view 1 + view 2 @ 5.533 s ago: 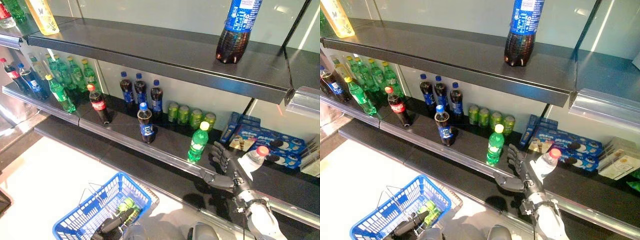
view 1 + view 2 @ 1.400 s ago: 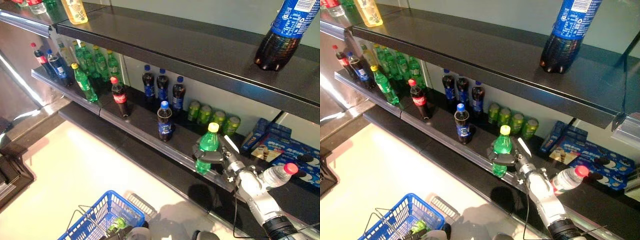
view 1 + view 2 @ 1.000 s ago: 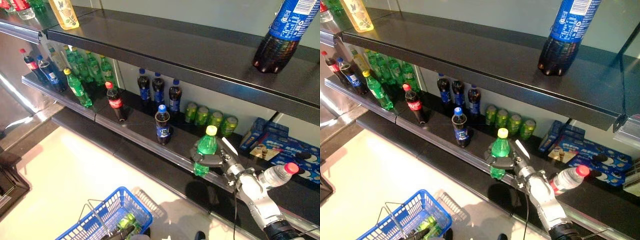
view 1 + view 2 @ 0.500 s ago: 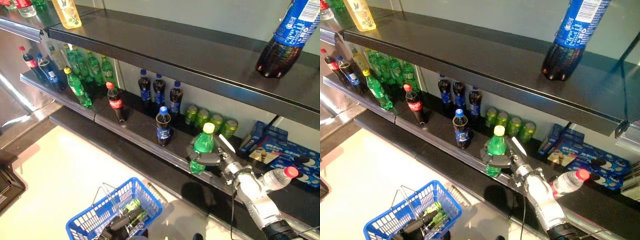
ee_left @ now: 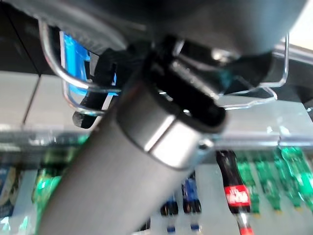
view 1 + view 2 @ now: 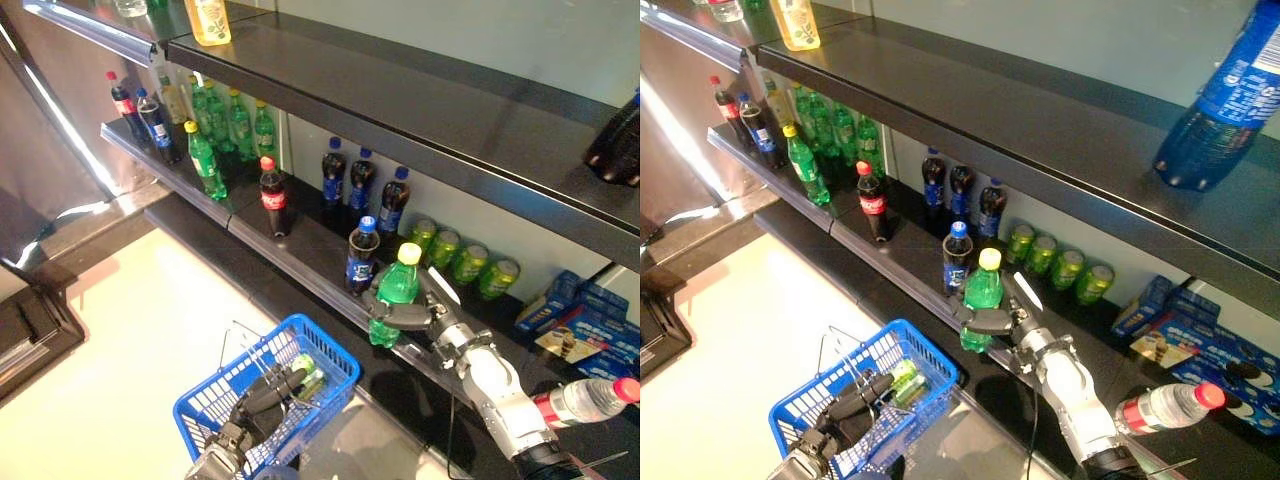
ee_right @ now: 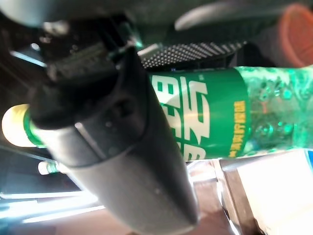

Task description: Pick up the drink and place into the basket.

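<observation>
A green bottle [image 6: 396,297] with a yellow cap is held upright in the air just in front of the lower shelf, next to a dark cola bottle [image 6: 360,256] with a blue cap. My right hand [image 6: 402,318] is shut round the green bottle's middle. The right wrist view shows its green label [image 7: 215,112] past my thumb [image 7: 112,147]. My left hand [image 6: 262,398] is shut on the wire handles [image 5: 73,83] of the blue basket [image 6: 330,345], which it holds up below and left of the bottle. Green drinks [image 6: 306,374] lie inside the basket.
The lower shelf [image 6: 300,275] carries cola bottles, green bottles [image 6: 205,165], green cans [image 6: 465,262] and blue biscuit boxes [image 6: 590,315]. A clear bottle with a red cap [image 6: 590,400] stands at the right. A dark upper shelf [image 6: 420,110] overhangs it. Pale floor [image 6: 130,320] is at the left.
The camera has swung, shifting the shelf rightward in view. The blue basket has risen and come closer to the shelf. My right hand has carried the green bottle leftward, nearer the blue-capped cola bottle.
</observation>
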### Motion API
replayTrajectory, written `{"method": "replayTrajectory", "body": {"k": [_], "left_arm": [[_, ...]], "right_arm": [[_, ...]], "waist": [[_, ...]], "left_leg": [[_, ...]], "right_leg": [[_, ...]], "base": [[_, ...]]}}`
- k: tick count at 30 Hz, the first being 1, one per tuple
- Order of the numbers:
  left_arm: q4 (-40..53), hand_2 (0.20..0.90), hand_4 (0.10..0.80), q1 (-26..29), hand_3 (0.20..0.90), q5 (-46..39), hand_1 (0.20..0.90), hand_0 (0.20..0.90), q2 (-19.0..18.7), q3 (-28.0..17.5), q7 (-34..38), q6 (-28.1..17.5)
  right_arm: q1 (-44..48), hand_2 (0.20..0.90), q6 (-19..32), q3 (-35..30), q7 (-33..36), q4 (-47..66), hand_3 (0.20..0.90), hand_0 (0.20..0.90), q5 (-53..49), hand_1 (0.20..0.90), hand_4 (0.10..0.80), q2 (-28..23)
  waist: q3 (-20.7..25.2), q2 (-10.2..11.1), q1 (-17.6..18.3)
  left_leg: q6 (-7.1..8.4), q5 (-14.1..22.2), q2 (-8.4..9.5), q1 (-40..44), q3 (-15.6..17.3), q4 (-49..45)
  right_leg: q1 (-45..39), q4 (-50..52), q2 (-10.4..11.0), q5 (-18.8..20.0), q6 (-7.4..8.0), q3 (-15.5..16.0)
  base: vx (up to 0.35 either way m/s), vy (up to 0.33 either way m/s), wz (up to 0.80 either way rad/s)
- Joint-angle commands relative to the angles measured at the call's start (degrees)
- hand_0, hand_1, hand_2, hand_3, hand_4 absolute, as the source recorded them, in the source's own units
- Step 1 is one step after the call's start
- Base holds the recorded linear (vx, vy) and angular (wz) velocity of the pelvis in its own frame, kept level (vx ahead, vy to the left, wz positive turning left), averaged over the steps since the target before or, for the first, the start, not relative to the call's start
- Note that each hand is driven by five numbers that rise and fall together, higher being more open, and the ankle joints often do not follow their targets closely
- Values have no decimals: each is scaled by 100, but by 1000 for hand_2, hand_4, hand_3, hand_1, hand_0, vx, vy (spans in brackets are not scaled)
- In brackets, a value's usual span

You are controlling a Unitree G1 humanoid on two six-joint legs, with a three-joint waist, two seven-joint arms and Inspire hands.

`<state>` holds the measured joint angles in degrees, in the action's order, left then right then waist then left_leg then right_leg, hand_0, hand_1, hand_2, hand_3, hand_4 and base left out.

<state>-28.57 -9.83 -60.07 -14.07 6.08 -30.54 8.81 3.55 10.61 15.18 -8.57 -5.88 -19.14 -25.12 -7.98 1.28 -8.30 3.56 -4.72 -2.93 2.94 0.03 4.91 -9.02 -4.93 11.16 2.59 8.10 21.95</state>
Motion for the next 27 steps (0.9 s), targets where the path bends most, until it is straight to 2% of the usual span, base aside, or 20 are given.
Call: {"method": "replayTrajectory", "body": {"k": [1, 5, 14, 27], "left_arm": [[1601, 300, 100, 669, 200, -902, 300, 300, -84, 43, -733, -457], [2345, 300, 100, 751, 200, -925, 300, 300, -190, 201, -699, -443], [3316, 300, 100, 1016, 200, -860, 300, 300, -339, 366, -704, -339], [4207, 300, 100, 1153, 200, -637, 300, 300, -499, 442, -1100, -27]], "right_arm": [[817, 300, 937, -50, -27, 1152, 200, 300, -160, 300, 100, -15], [887, 300, 945, 215, 70, 1184, 200, 300, -64, 300, 100, -4], [1285, 300, 862, 702, 296, 1177, 200, 300, 75, 300, 100, 129], [1892, 300, 697, 1320, 562, 1123, 200, 300, 252, 300, 100, 357]], "waist": [[458, -13, -213], [445, 0, -367], [452, 20, -733], [501, 91, -1203]], "left_leg": [[65, 263, -165, 341, 506, 9], [53, 232, -131, 302, 357, 9], [26, 184, -33, 203, 1, 9], [14, 104, 78, 54, -434, 9]], "right_leg": [[-65, 42, -20, 90, -73, -3], [-110, 45, -25, 76, -82, 121], [-222, 85, -58, 11, -110, 411], [-327, 122, -130, -87, -153, 646]], "base": [[-13, 15, 8], [-6, 9, 21], [3, 10, 31], [12, 5, 12]]}}
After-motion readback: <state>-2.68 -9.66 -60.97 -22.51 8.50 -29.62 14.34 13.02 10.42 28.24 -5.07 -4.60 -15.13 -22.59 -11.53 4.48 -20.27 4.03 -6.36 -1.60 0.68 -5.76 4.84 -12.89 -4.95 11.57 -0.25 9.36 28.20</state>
